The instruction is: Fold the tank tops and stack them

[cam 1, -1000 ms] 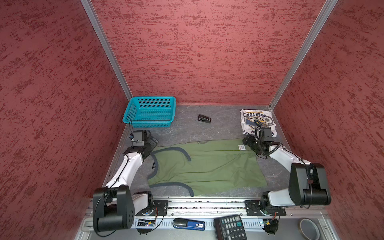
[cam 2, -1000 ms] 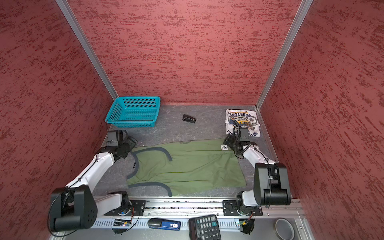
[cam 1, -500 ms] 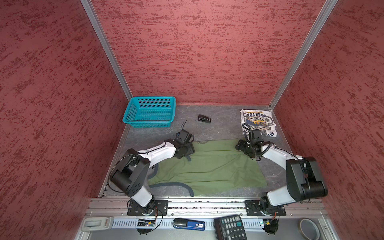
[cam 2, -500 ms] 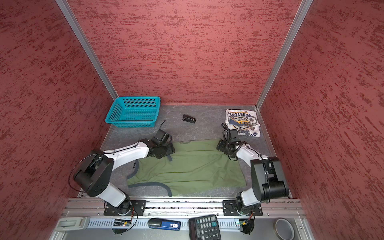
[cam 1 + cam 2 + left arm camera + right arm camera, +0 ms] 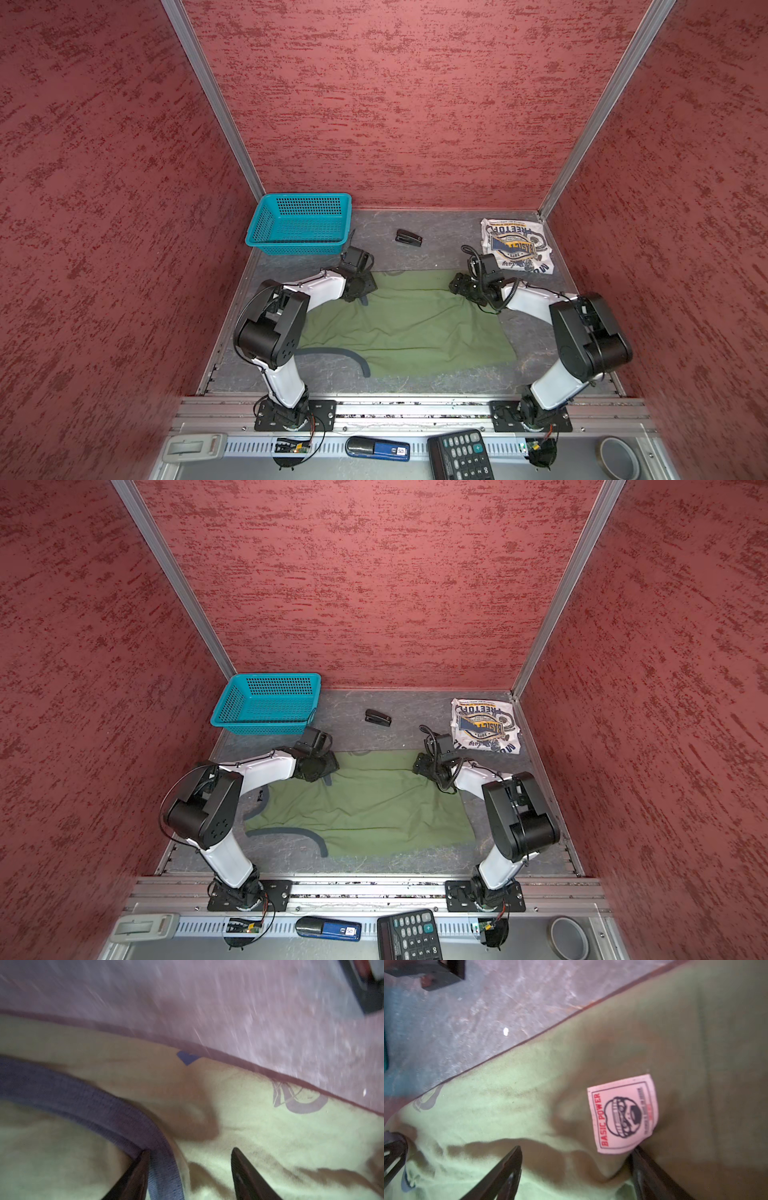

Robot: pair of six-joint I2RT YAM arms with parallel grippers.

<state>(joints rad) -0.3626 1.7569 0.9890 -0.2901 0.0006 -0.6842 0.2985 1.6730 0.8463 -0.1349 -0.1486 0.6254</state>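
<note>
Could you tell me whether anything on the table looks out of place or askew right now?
The olive tank top lies wrinkled, and one dark trim strap curls off its near edge onto the table. A black stapler sits loose behind it.

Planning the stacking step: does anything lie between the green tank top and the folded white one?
Nothing visible: bare mat separates the green tank top from the white tank top; the stapler lies off to the side.

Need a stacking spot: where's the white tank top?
The white tank top lies folded in the far right corner in both top views, just beyond the right gripper.
</note>
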